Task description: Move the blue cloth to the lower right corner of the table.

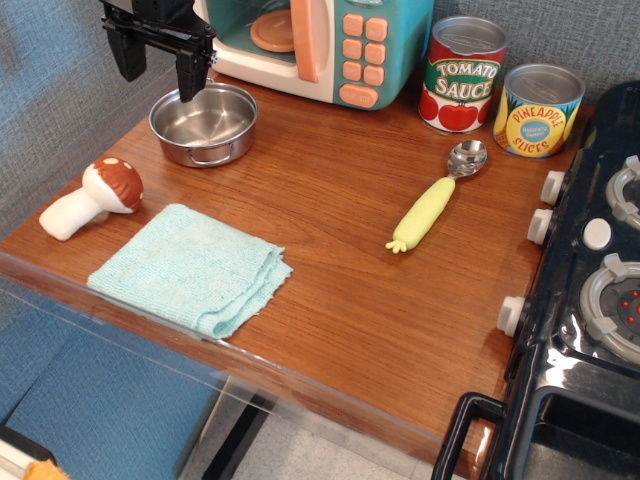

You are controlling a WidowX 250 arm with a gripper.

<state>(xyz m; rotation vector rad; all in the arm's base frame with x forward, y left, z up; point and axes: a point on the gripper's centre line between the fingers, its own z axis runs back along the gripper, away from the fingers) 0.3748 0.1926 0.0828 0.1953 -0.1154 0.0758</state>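
The blue cloth (pixel 190 269) is a pale aqua folded square lying flat at the front left of the reddish-brown table (pixel 360 300), close to its clear plastic front edge. My gripper (pixel 160 62) hangs at the upper left, high above the back left of the table and just over the far rim of the steel pot (pixel 204 123). Its two black fingers point down with a gap between them and hold nothing. It is well away from the cloth.
A toy mushroom (pixel 92 197) lies left of the cloth. A yellow-handled spoon (pixel 436 198) lies mid-right. A toy microwave (pixel 320 42), tomato sauce can (pixel 462 74) and pineapple can (pixel 538 109) stand at the back. A black toy stove (pixel 590 300) borders the right side.
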